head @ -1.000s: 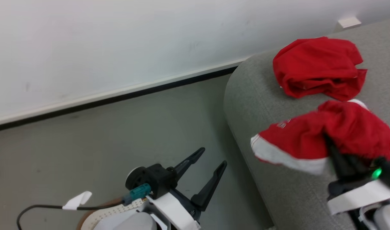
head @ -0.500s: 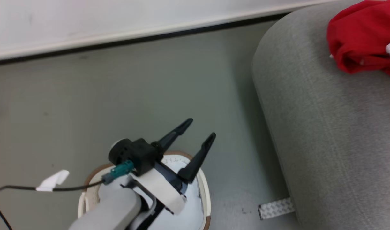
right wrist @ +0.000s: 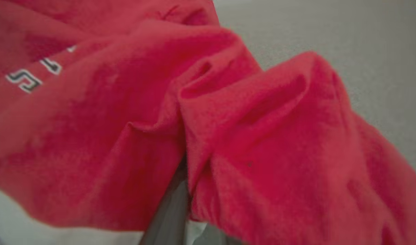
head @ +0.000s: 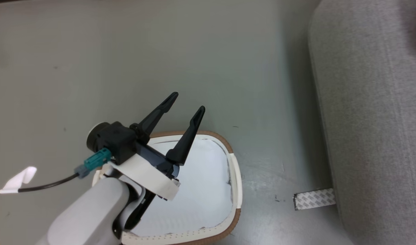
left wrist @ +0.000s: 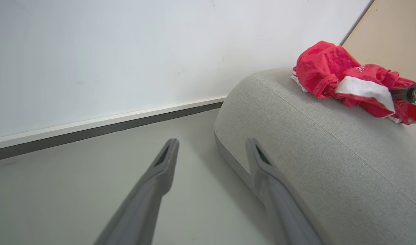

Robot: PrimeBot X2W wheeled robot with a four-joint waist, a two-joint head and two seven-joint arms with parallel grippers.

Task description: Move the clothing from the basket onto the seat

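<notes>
On the seat, near its rounded end in the left wrist view, we find both pieces of the clothing. One is a plain red garment. Touching it is a red garment with a white band and white lettering. Both lie bunched on the grey upholstery.

The right gripper reaches into the lettered garment from that view's right edge, a green light showing on it. In the right wrist view the red fabric folds over one dark finger and hides the jaws. We cannot tell whether they pinch the cloth or stand parted.

The basket stands on the grey floor near the seat's side, its tan rim and cream wall in the head view. The left gripper hovers over the basket's far rim with its fingers spread wide, holding nothing. A patterned tape strip lies on the floor against the seat's base. A white wall with dark skirting stands beyond.
</notes>
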